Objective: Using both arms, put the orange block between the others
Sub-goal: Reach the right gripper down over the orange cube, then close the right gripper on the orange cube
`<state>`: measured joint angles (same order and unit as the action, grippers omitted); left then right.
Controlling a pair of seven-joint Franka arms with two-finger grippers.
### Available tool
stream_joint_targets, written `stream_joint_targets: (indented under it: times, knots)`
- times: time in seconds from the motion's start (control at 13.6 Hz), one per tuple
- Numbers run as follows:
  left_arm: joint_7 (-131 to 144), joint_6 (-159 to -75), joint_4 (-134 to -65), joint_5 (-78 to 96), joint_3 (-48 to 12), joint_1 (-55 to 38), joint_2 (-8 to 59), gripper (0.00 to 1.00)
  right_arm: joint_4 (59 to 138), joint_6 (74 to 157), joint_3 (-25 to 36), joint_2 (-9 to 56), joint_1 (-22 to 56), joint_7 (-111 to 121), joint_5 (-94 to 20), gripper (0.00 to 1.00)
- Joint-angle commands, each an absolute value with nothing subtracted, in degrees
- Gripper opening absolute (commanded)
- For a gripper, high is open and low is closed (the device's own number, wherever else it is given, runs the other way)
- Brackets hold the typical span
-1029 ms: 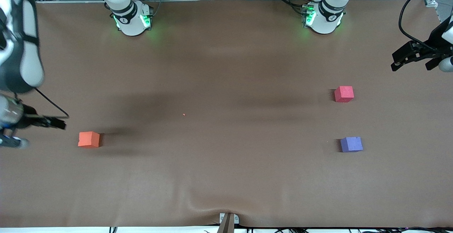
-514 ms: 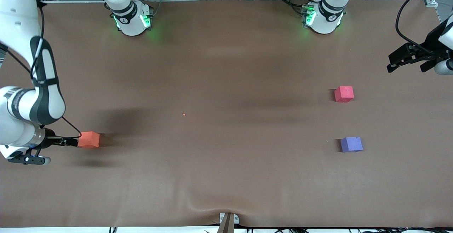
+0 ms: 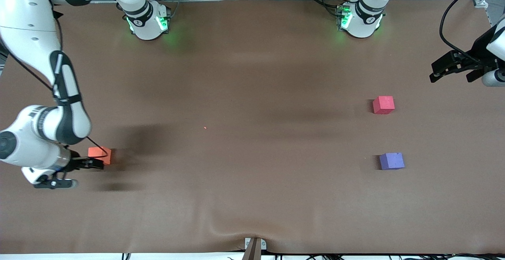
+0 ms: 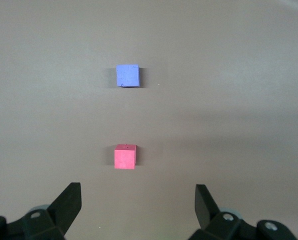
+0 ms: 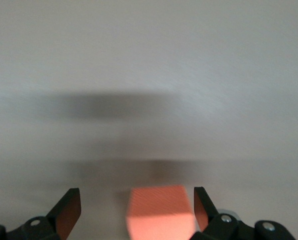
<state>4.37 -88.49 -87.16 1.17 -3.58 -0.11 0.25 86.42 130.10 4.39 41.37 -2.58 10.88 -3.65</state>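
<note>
Orange block [image 3: 101,153] sat at right arm's table end, untouched, between wide-open right gripper [image 5: 134,210] fingers. Best centred before closing. Left gripper [image 4: 138,202] waited spread, empty, over pink cube [image 4: 125,156], blue cube [image 4: 127,76].

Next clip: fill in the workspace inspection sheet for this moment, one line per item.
Surface: brown table cover, wrinkled at the camera edge.
Job's things: small orange foam cube at the right arm's end; pinkish-red foam cube and purple-blue foam cube at the left arm's end, apart, red farther from the camera.
Clutter: tiny orange speck.
Grippers: right tool open at the orange cube; left tool open, waiting over the table's end.
Cables: black cable on the left arm.
Surroundings: equipment racks past the bases.
</note>
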Motion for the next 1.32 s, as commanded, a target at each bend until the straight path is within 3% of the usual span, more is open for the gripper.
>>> stream_joint_targets:
  times: [0.0,1.25]
  knots:
    - [3.25,-87.80,-85.78,2.11,-3.69,0.26,0.88,1.00,85.17,130.70,4.83,42.89,-2.20,12.13,-4.49,1.00]
    - [3.16,-87.89,-85.87,2.20,-3.69,0.70,0.97,1.00,84.55,123.49,5.27,42.71,-4.31,12.22,2.63,1.00]
